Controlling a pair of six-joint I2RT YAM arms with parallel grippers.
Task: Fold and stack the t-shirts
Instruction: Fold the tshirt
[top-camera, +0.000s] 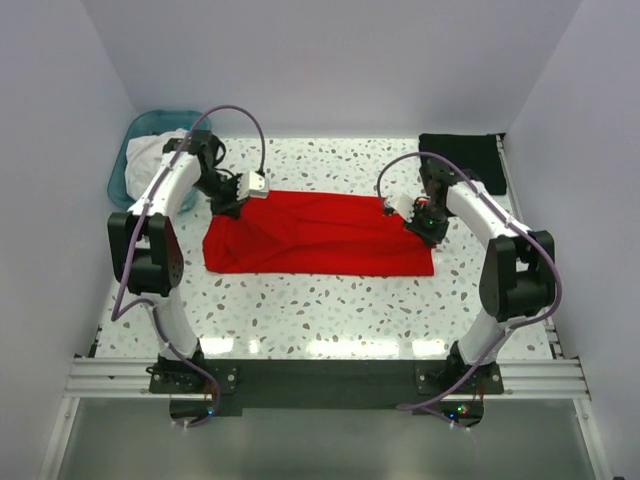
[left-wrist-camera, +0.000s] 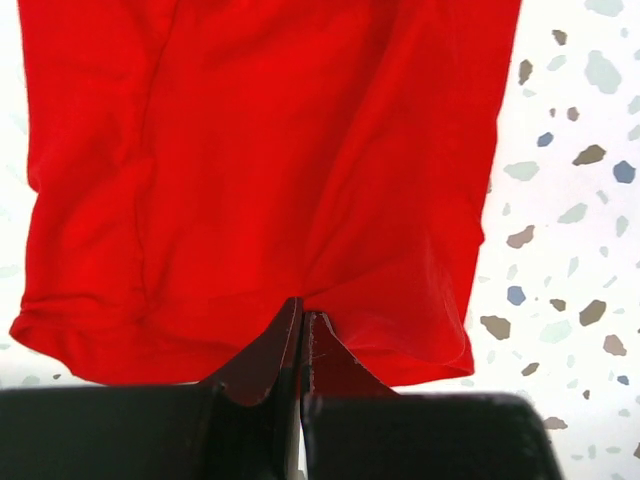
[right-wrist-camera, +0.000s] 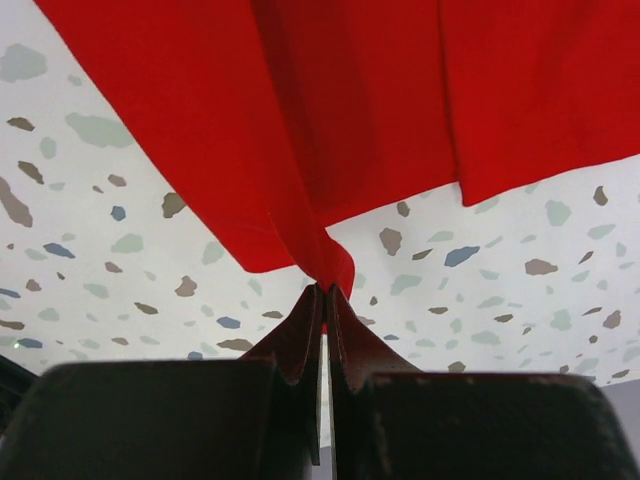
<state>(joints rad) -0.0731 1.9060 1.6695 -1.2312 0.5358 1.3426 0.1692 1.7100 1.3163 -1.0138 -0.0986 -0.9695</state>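
A bright red t-shirt (top-camera: 320, 234) lies stretched across the middle of the speckled table, folded to a long band. My left gripper (top-camera: 228, 205) is shut on its left end; in the left wrist view the fingertips (left-wrist-camera: 302, 318) pinch the red cloth (left-wrist-camera: 250, 160) near its hem. At the right end my right gripper (top-camera: 428, 228) is shut on the cloth, and the right wrist view shows a bunched corner of the red t-shirt (right-wrist-camera: 330, 150) caught at the tips of the gripper (right-wrist-camera: 325, 292). A black t-shirt (top-camera: 460, 160) rests as a flat folded rectangle at the back right corner.
A teal plastic basin (top-camera: 150, 150) with white cloth (top-camera: 158, 146) inside stands at the back left, behind the left arm. White walls close the table on three sides. The speckled table (top-camera: 320, 310) runs bare in front of the red shirt.
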